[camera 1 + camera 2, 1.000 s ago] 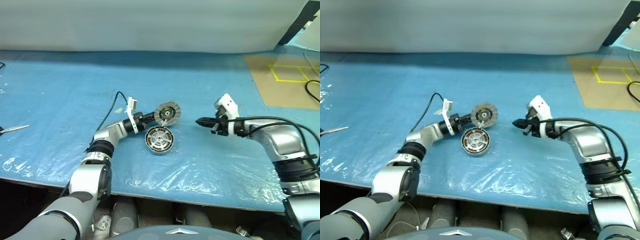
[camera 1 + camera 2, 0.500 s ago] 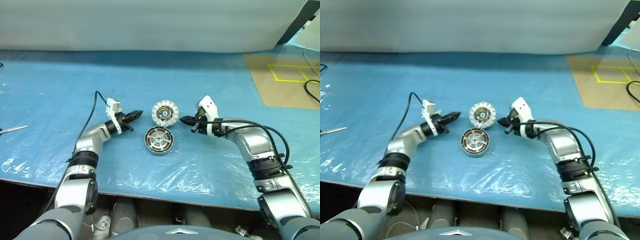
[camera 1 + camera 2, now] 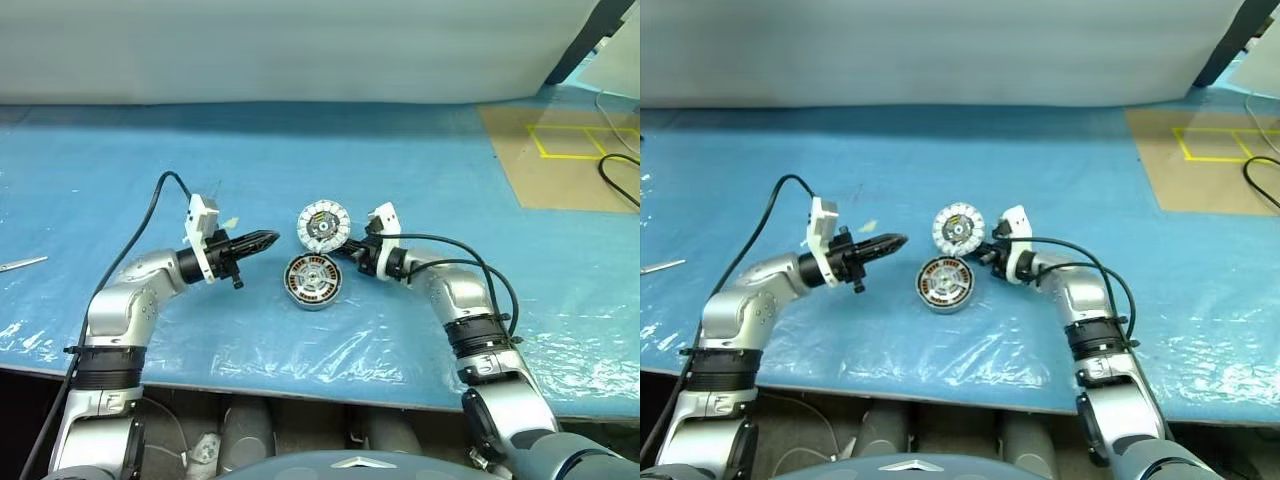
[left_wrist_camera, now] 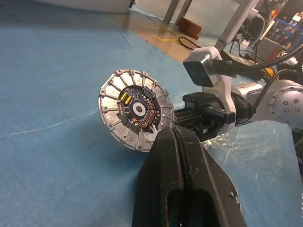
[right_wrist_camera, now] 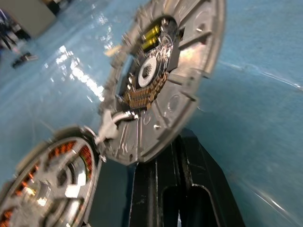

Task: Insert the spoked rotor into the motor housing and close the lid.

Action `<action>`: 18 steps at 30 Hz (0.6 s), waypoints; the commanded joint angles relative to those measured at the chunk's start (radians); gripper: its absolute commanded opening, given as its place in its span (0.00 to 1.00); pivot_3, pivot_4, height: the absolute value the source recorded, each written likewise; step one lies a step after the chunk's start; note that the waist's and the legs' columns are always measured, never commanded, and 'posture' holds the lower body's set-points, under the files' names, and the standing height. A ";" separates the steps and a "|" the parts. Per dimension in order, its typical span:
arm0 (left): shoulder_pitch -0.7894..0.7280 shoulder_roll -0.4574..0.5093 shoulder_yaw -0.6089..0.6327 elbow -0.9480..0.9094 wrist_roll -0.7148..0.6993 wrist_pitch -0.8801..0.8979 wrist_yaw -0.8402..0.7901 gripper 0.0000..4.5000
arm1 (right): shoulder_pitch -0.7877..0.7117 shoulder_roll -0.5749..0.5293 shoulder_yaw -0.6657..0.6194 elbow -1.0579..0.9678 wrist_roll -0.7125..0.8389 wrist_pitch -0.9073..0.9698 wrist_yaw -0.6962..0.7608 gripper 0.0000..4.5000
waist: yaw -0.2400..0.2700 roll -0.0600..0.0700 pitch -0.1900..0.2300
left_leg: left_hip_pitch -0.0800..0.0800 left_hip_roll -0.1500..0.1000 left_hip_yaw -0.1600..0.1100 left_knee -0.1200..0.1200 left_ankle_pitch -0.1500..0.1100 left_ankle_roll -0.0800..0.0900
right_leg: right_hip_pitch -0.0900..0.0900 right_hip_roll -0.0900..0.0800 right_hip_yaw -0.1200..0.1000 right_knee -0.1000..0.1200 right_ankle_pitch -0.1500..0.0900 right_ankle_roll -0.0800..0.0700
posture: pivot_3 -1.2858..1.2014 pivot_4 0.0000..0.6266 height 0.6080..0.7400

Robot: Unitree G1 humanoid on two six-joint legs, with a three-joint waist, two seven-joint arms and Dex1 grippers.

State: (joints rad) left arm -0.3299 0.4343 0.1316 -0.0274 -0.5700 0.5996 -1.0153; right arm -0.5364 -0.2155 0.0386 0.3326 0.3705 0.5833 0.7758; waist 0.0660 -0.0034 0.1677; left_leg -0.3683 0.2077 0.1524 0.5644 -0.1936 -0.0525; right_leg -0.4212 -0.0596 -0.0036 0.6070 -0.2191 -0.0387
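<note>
The lid (image 3: 323, 225) shows its face of white segments around a dark centre and looks tipped up off the blue table. Just in front of it lies the motor housing (image 3: 314, 279), open side up, with copper windings around a grey hub. My right gripper (image 3: 346, 249) is shut, and its fingertips (image 5: 176, 147) sit under the lid's right edge, touching it. To the left of both parts my left gripper (image 3: 266, 240) is shut and empty, pointing at the lid from a short gap away. The spoked rotor is seated in the housing.
Clear plastic film covers the blue table (image 3: 450, 180). A small metal tool (image 3: 20, 264) lies at the far left. A brown board with yellow tape (image 3: 560, 155) and a black cable (image 3: 618, 172) are at the far right. A pale wall stands behind.
My left gripper has pulled back to the left, leaving the lid on the table behind the housing. My right gripper has moved left up to the lid's edge.
</note>
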 commanded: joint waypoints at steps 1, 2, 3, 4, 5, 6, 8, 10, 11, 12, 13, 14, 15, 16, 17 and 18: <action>0.009 0.006 0.011 -0.042 -0.024 -0.005 0.024 0.00 | -0.027 0.031 -0.026 0.020 0.057 -0.004 0.055 0.00 | 0.000 0.000 0.000 | 0.000 0.000 0.000 0.000 0.000 0.000 | 0.000 0.000 0.000 0.000 0.000 0.000 | 0.52 0.24 1.00; 0.009 0.003 0.010 -0.040 -0.025 -0.007 0.029 0.00 | -0.031 0.039 -0.031 0.027 0.069 0.005 0.066 0.00 | 0.000 0.000 0.000 | 0.000 0.000 0.000 0.000 0.000 0.000 | 0.000 0.000 0.000 0.000 0.000 0.000 | 0.52 0.24 1.00; 0.007 -0.001 0.009 -0.039 -0.027 -0.008 0.035 0.00 | -0.036 0.048 -0.038 0.036 0.080 0.010 0.075 0.00 | 0.000 0.000 0.000 | 0.000 0.000 0.000 0.000 0.000 0.000 | 0.000 0.000 0.000 0.000 0.000 0.000 | 0.52 0.24 1.00; 0.004 -0.004 0.009 -0.036 -0.029 -0.008 0.040 0.00 | -0.042 0.059 -0.049 0.043 0.095 0.020 0.081 0.00 | 0.000 0.000 0.000 | 0.000 0.000 0.000 0.000 0.000 0.000 | 0.000 0.000 0.000 0.000 0.000 0.000 | 0.52 0.24 1.00; 0.002 -0.006 0.008 -0.029 -0.028 -0.013 0.043 0.00 | -0.050 0.071 -0.063 0.051 0.113 0.033 0.084 0.00 | -0.002 0.000 0.000 | 0.000 0.000 0.000 0.000 0.000 0.000 | 0.000 0.000 0.000 0.000 0.000 0.000 | 0.52 0.24 1.00; 0.000 -0.007 0.006 -0.022 -0.024 -0.019 0.046 0.00 | -0.059 0.081 -0.075 0.061 0.127 0.042 0.085 0.00 | -0.004 0.000 0.000 | 0.000 0.000 0.000 0.000 0.000 0.000 | 0.000 0.000 0.000 0.000 0.000 0.000 | 0.52 0.24 1.00; -0.003 -0.010 0.006 -0.013 -0.024 -0.026 0.050 0.00 | -0.078 0.098 -0.086 0.091 0.127 0.039 0.080 0.00 | -0.006 0.000 0.000 | 0.000 0.000 0.000 0.000 0.000 0.000 | 0.000 0.000 0.000 0.000 0.000 0.000 | 0.52 0.24 1.00; -0.008 -0.013 0.005 -0.008 -0.024 -0.030 0.054 0.00 | -0.092 0.113 -0.085 0.113 0.127 0.037 0.084 0.00 | -0.010 0.000 0.000 | 0.000 0.000 0.000 0.000 0.000 0.000 | 0.000 0.000 0.000 0.000 0.000 0.000 | 0.52 0.24 1.00; -0.009 -0.014 0.005 -0.004 -0.022 -0.034 0.056 0.00 | -0.098 0.119 -0.087 0.117 0.136 0.045 0.092 0.00 | -0.012 0.000 0.000 | 0.000 0.000 0.000 0.000 0.000 0.000 | 0.000 0.000 0.000 0.000 0.000 0.000 | 0.52 0.24 1.00; -0.011 -0.014 0.004 0.000 -0.020 -0.039 0.058 0.00 | -0.102 0.124 -0.087 0.117 0.144 0.053 0.099 0.00 | -0.013 0.000 0.000 | 0.000 0.000 0.000 0.000 0.000 0.000 | 0.000 0.000 0.000 0.000 0.000 0.000 | 0.52 0.24 1.00; -0.011 -0.014 0.005 0.002 -0.019 -0.041 0.060 0.00 | -0.103 0.123 -0.077 0.108 0.149 0.069 0.119 0.00 | -0.013 0.000 0.000 | 0.000 0.000 0.000 0.000 0.000 0.000 | 0.000 0.000 0.000 0.000 0.000 0.000 | 0.52 0.24 1.00; -0.010 -0.013 0.006 0.001 -0.020 -0.042 0.062 0.00 | -0.102 0.121 -0.069 0.099 0.151 0.081 0.133 0.00 | -0.013 0.000 0.000 | 0.000 0.000 0.000 0.000 0.000 0.000 | 0.000 0.000 0.000 0.000 0.000 0.000 | 0.52 0.24 1.00; -0.010 -0.012 0.013 -0.004 -0.030 -0.036 0.064 0.00 | -0.098 0.116 -0.055 0.084 0.151 0.096 0.153 0.00 | -0.013 0.000 0.000 | 0.000 0.000 0.000 0.000 0.000 0.000 | 0.000 0.000 0.000 0.000 0.000 0.000 | 0.52 0.24 1.00; -0.009 -0.010 0.017 -0.008 -0.038 -0.032 0.065 0.00 | -0.095 0.112 -0.046 0.074 0.152 0.106 0.166 0.00 | -0.013 0.000 0.000 | 0.000 0.000 0.000 0.000 0.000 0.001 | 0.000 0.000 0.000 0.000 0.000 0.000 | 0.52 0.24 1.00; -0.012 -0.009 0.031 -0.015 -0.057 -0.018 0.069 0.00 | -0.092 0.105 -0.037 0.064 0.151 0.117 0.178 0.00 | -0.013 0.000 0.000 | 0.000 0.000 0.000 0.000 0.001 0.001 | 0.000 0.000 0.000 0.000 0.000 0.000 | 0.52 0.24 1.00; -0.014 -0.007 0.041 -0.019 -0.071 -0.008 0.073 0.00 | -0.091 0.101 -0.031 0.057 0.151 0.125 0.187 0.00 | -0.013 0.000 0.000 | 0.000 0.000 0.000 0.000 0.001 0.001 | 0.000 0.000 -0.001 0.000 0.000 0.000 | 0.52 0.24 1.00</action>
State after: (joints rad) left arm -0.3330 0.4196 0.1347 -0.0149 -0.5997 0.5848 -0.9490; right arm -0.6169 -0.1124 -0.0049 0.4410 0.4958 0.6937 0.9292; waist 0.0535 -0.0034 0.1677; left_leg -0.3686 0.2081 0.1525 0.5643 -0.1930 -0.0516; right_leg -0.4213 -0.0592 -0.0042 0.6072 -0.2191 -0.0389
